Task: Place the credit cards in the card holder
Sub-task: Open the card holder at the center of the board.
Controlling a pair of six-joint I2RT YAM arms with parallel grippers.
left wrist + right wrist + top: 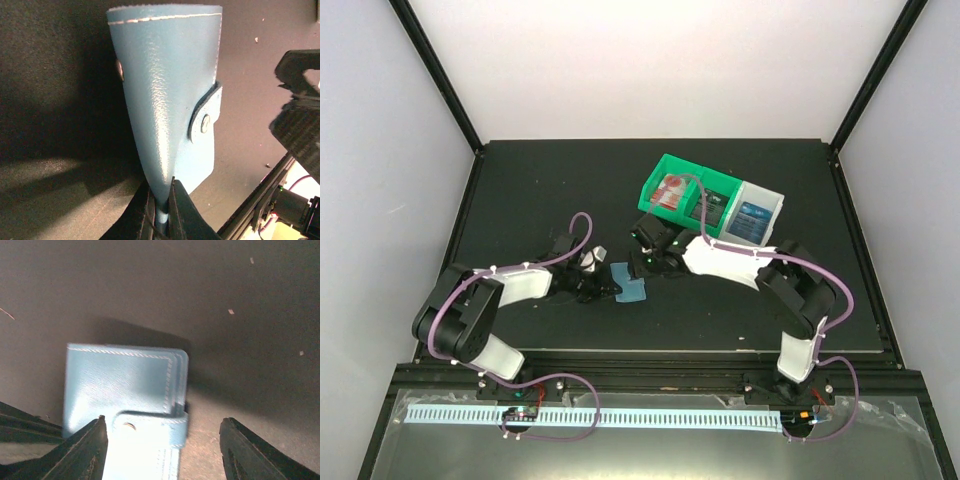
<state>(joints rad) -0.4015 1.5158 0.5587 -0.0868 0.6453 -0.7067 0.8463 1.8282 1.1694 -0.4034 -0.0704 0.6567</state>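
Left jaws are pressed together, pinching the near edge of the card holder (167,100). Right jaws stand spread on either side of its clasp tab (150,427), which looks fastened. By my judgement nothing is loaded yet. Only the top view shows the credit cards (670,190), beyond the right jaws in the bins (705,172).

Card holder (120,382) (blue) below spread pincer (162,422)

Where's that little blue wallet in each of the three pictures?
Top view: card holder, small, just below picture centre.
Left wrist: fills the middle, its bottom pinched by the left fingers.
Right wrist: lower left-centre, between the open right fingers.
Shared landmark: its clasp tab, in both wrist views.
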